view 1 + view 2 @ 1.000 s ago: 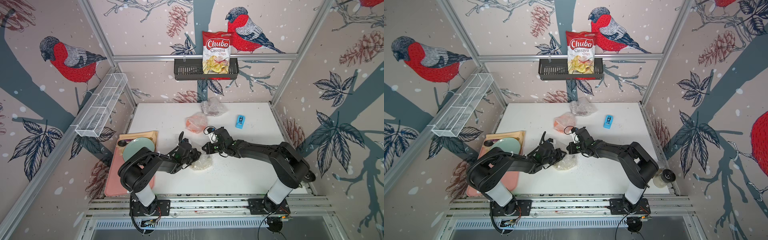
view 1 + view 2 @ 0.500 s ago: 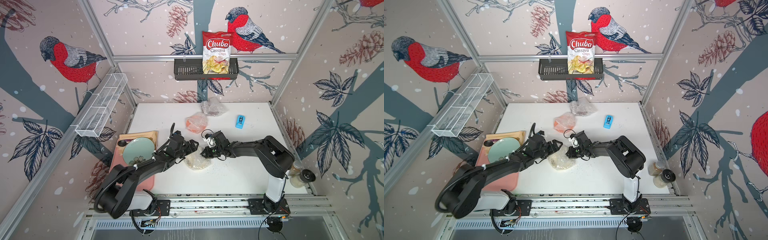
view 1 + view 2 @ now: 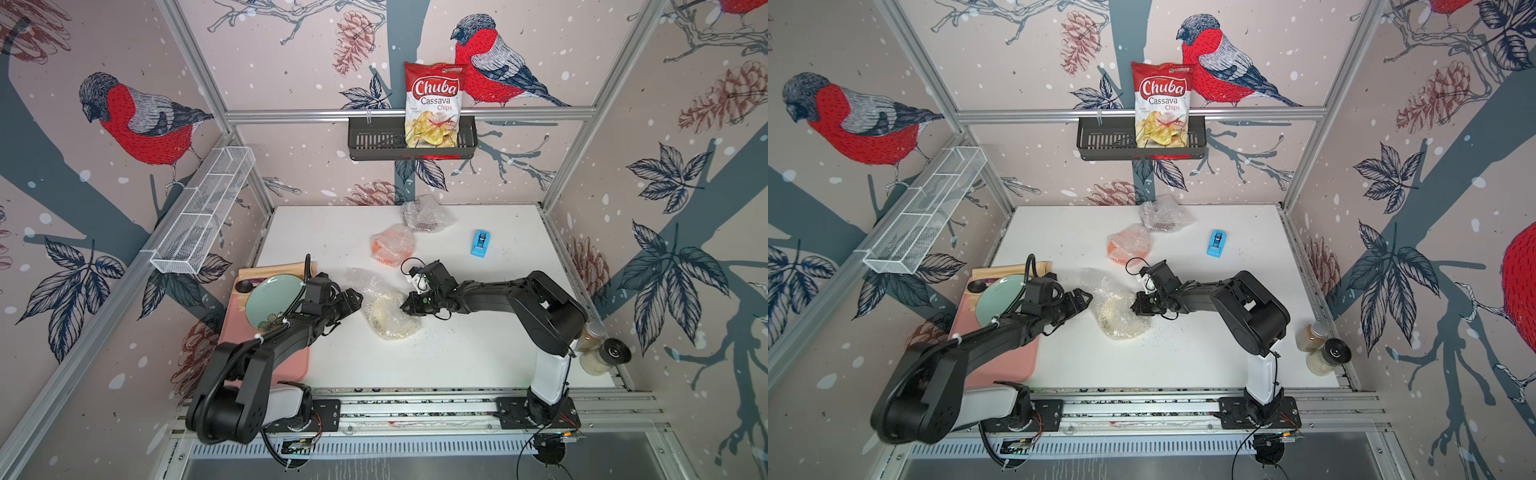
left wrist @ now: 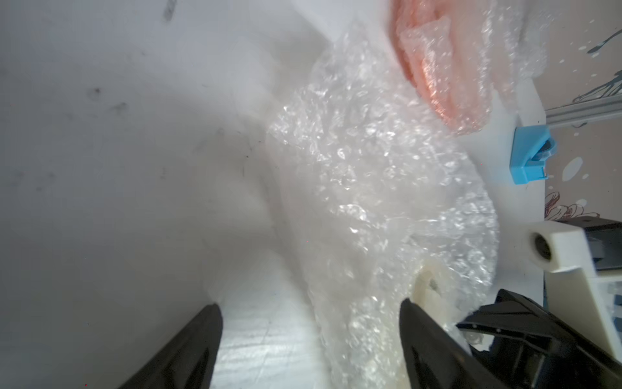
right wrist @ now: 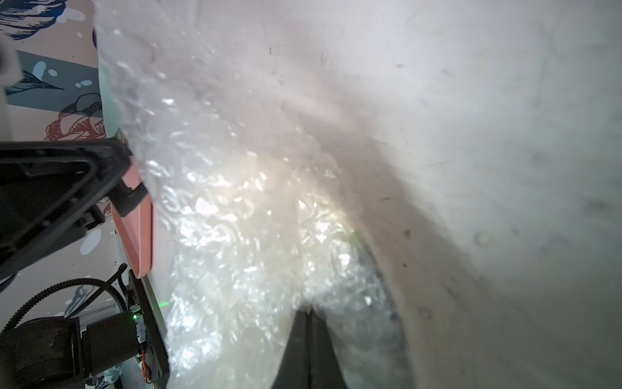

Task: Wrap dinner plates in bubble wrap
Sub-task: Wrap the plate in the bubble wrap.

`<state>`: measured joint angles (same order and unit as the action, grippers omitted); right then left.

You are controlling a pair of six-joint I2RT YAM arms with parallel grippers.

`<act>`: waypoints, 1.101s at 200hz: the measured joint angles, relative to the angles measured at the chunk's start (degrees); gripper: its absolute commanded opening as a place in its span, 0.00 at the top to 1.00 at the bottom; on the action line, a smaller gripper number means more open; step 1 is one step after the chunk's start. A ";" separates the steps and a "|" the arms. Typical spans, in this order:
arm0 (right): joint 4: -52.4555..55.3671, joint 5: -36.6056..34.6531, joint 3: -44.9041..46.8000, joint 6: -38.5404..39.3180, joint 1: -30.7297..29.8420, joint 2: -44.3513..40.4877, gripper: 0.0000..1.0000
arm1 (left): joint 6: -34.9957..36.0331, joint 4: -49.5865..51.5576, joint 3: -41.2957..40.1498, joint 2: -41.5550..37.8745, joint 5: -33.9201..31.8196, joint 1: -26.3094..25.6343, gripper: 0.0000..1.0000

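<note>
A: The cream plate [image 3: 388, 318] sat mid-table [image 3: 457, 365] under the bubble wrap [image 3: 374, 286].
B: Jaws?
A: The right gripper [image 3: 406, 306] was closed, tips on the wrap at the plate's edge. The left gripper [image 3: 356, 300] gaped wide just beside the wrap, gripping nothing.

my right gripper [image 5: 309, 315]: jaws pressed together, no gap, tips against the wrap; can't tell if a fold is pinched
bubble wrap [image 5: 202, 134]: crinkled, glary, spread from my tips outward across the table
cream plate [image 5: 255, 188]: under the wrap, shows through as a warm patch; dark rim curves beside my fingers
left gripper's finger [image 5: 60, 188]: black, at the wrap's far edge
pink tray [image 5: 136, 219]: edge-on, behind that finger
table [image 5: 505, 118]: white, scuffed, bare beside the wrap
</note>
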<state>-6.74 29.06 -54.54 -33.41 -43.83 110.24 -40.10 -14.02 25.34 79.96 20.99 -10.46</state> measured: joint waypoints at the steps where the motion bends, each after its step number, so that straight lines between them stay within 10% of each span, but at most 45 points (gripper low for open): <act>1: -0.02 0.00 0.00 -0.02 0.00 0.00 1.00 | 0.02 -0.31 0.07 0.28 0.07 0.04 0.23; 59: -0.28 -0.22 -0.37 -0.83 -0.39 0.35 1.00 | 1.70 -27.06 3.96 20.65 10.75 3.54 0.65; 104: -0.26 -0.37 -0.42 -1.38 -0.39 -0.46 1.00 | 6.43 -27.28 5.25 18.27 11.74 3.13 1.00; 170: 3.37 -0.31 -2.75 -5.97 -0.28 0.22 1.00 | 21.40 -21.42 2.71 2.73 7.48 -11.02 1.00; 220: 2.67 0.09 -1.33 -9.16 -0.24 0.17 1.00 | 29.68 -23.28 -4.00 4.98 7.17 -22.12 0.96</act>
<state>-4.08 29.15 -55.88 -42.57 -44.07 110.41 -10.41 -37.30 21.34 84.95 28.16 -32.58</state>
